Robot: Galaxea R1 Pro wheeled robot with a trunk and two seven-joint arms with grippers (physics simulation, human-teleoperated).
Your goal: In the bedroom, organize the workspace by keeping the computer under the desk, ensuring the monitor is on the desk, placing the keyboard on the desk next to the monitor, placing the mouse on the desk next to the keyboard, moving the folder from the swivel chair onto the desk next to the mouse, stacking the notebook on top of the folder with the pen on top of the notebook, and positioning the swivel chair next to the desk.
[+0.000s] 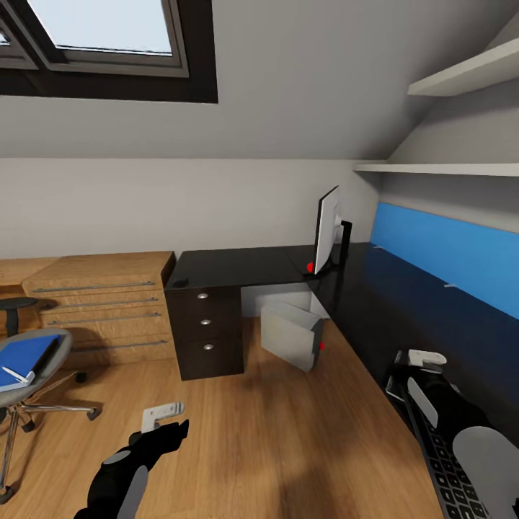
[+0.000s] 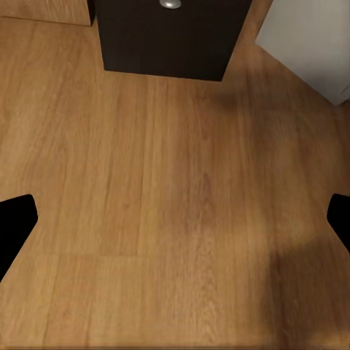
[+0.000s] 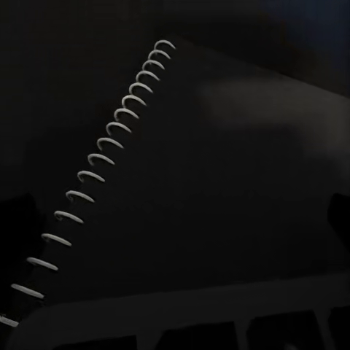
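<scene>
Right gripper (image 1: pixel 425 358) hovers over desk (image 1: pixel 245 265), jaws spread, directly above notebook (image 3: pixel 219 189) w/ keyboard (image 1: pixel 450 468) edge just beside it. Left gripper (image 1: pixel 163 416) hangs released over floor. Folder (image 1: pixel 25 357) lies on swivel chair (image 1: pixel 58 346); monitor (image 1: pixel 326 231) upright at desk corner, computer (image 1: pixel 292 333) below. Risk: fingers closing on notebook may snag keyboard frame and drag it, since the two sit so close.

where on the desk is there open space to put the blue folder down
Bare black top runs along the desk from the small dark mouse at its left end to the monitor, and along the wing below the blue wall panel. The near end is crowded: keyboard, notebook, right gripper.
</scene>
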